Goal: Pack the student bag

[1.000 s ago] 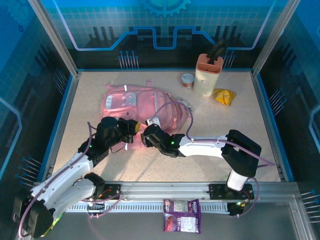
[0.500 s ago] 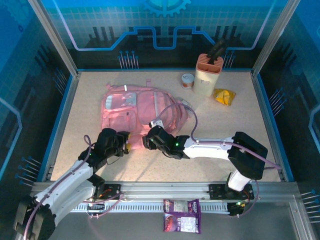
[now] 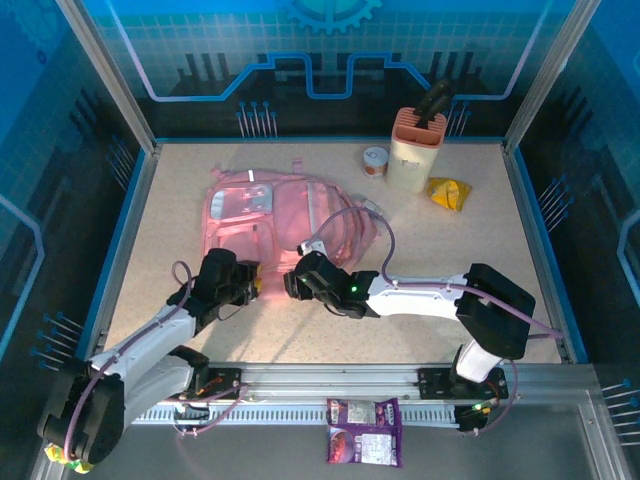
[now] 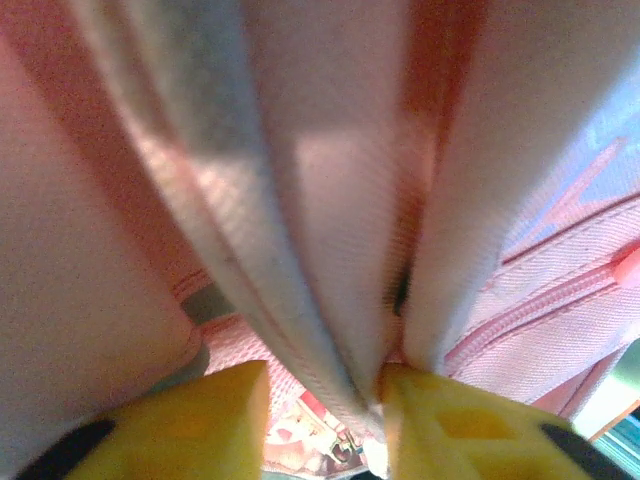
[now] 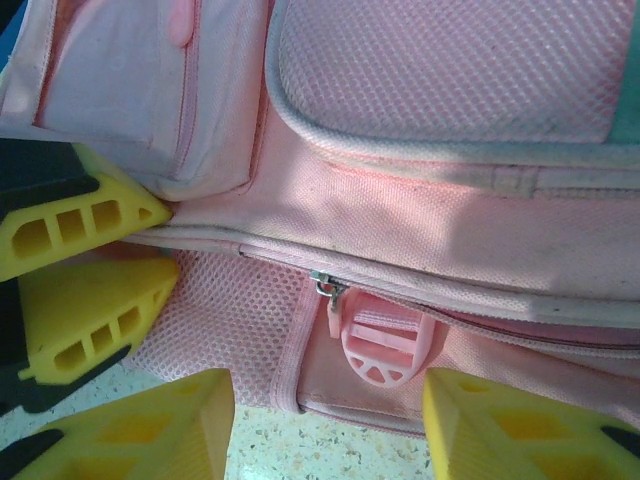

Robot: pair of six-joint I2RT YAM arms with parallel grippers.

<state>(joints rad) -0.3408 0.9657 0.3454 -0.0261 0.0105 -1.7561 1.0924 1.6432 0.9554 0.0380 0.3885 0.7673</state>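
Lying nearer the bench's (image 3: 460, 270) left edge, the student bag (image 3: 285, 215) has its near end at both arms. The right fingers (image 5: 140, 430) stand half-open and empty, with the zip pull (image 5: 328, 292) just ahead between them. The left fingers (image 4: 190, 420) narrowly straddle its trim (image 4: 330, 250), grip unclear.

We count one student bag (image 3: 280, 215). We count two grippers, the left gripper (image 3: 252, 287) and the right gripper (image 3: 288, 285), each with two yellow fingers (image 5: 150, 430). We count one cream holder (image 3: 413, 155) and one black handle (image 3: 436, 98). We count one small round container (image 3: 375, 160), one yellow packet (image 3: 448, 192) and one purple packet (image 3: 364, 432). We count one pink buckle (image 5: 385, 345) and two zipper pulls (image 5: 326, 290).
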